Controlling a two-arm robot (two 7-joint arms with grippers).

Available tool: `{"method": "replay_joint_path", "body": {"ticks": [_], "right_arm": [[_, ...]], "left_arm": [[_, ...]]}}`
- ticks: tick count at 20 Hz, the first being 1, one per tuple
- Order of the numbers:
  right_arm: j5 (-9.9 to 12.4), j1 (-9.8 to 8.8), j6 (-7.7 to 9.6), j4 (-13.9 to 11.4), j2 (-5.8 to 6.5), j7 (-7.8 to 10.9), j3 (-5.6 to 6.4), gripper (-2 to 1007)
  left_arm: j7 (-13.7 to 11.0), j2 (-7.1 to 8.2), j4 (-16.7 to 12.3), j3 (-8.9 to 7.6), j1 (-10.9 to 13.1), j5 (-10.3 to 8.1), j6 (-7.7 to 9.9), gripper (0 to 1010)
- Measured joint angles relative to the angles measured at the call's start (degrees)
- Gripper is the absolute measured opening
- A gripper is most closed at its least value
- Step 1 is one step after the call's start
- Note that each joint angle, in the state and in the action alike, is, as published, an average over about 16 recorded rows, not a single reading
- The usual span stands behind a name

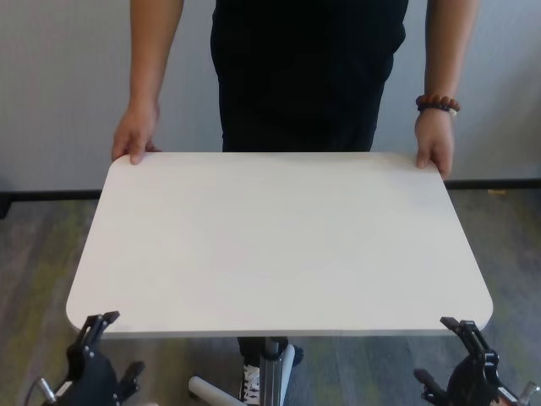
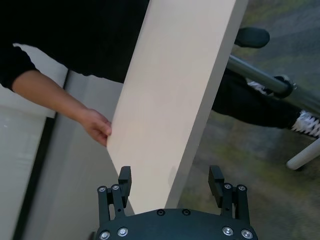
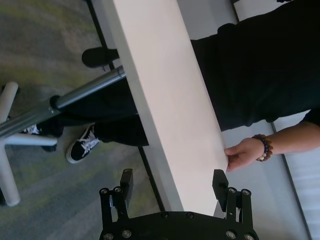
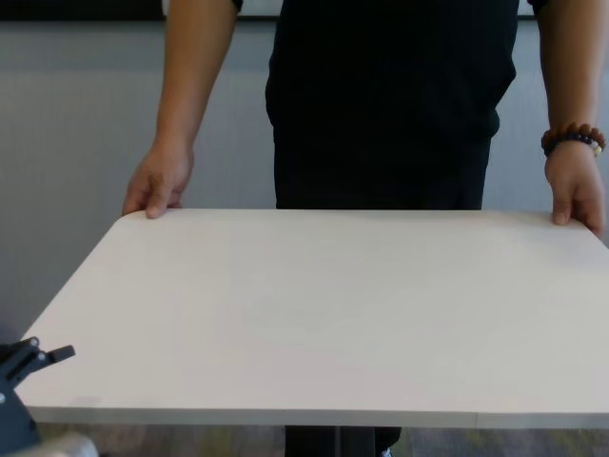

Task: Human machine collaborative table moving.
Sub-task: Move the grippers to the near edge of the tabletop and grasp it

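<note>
A large white matte rectangular tabletop with rounded corners is filling the view in front of me. A person in a black T-shirt is standing at its far edge, gripping both far corners, a brown beaded bracelet showing on one wrist. My black claw-like left gripper is sitting just beside the near corner.

The white table stood level on its central metal post, its rounded corners showing. The human in black gripped the far corners with both hands, while the machine's left gripper and right gripper straddled the near edge, jaws spread.
</note>
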Motion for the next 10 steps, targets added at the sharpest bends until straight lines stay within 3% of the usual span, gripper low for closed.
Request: {"method": "replay_joint_path", "body": {"ticks": [5,10], "right_arm": [[-5.17,0.68,2.77,1.52,-1.87,-1.58,-1.19,1005],[-8.88,2.18,3.88,3.77,-3.98,-2.34,-2.23,1005]], "left_arm": [[2.97,-2.37,2.63,1.75,-1.12,6.50,1.89,1000],[5.13,-4.79,5.68,2.61,-2.32,10.71,2.79,1000]]}}
